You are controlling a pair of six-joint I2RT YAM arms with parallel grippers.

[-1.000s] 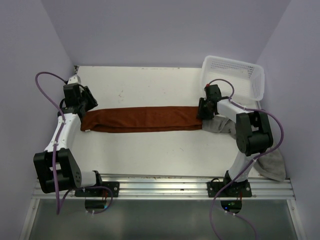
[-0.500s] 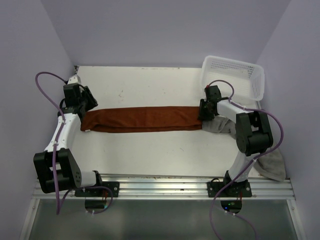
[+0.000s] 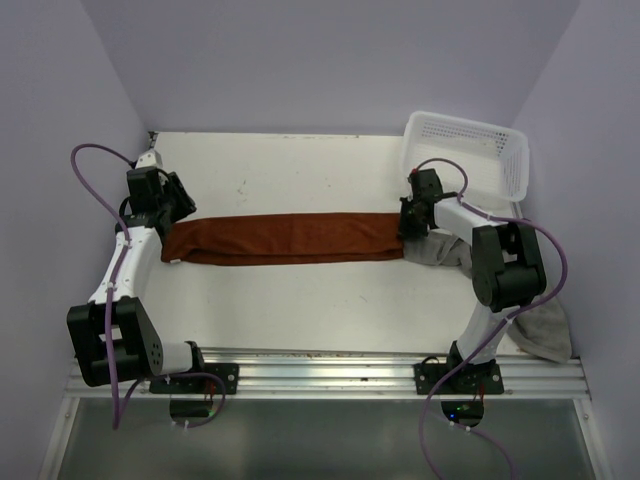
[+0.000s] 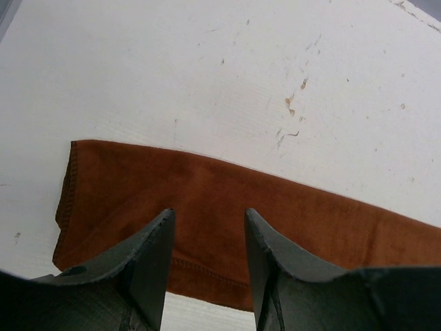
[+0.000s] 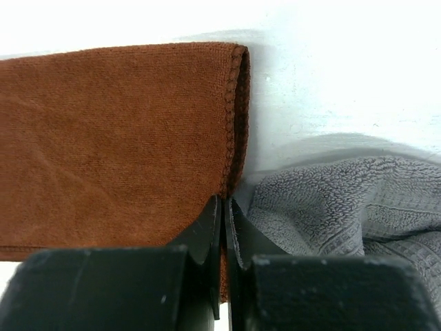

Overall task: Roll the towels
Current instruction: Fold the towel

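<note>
Right fingers (image 5: 205,231) clenched on rust-brown towel (image 3: 285,238) at 3 o'clock hem. Left fingers (image 4: 148,258) parted over 9 o'clock end, gripping nothing. Rust-brown towel flat, long strip; grey towel (image 5: 344,207) crumpled.

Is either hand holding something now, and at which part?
The right hand is shut on the rust-brown towel, pinching the hem of its right end. The left hand is open above the other end, holding nothing.

The table (image 3: 300,165) is spanned by a rust-brown towel (image 3: 285,238) from left claw (image 4: 207,217) to right claw (image 5: 224,203); a grey towel (image 5: 331,207) and a basket (image 3: 460,122) are set near the latter.
</note>
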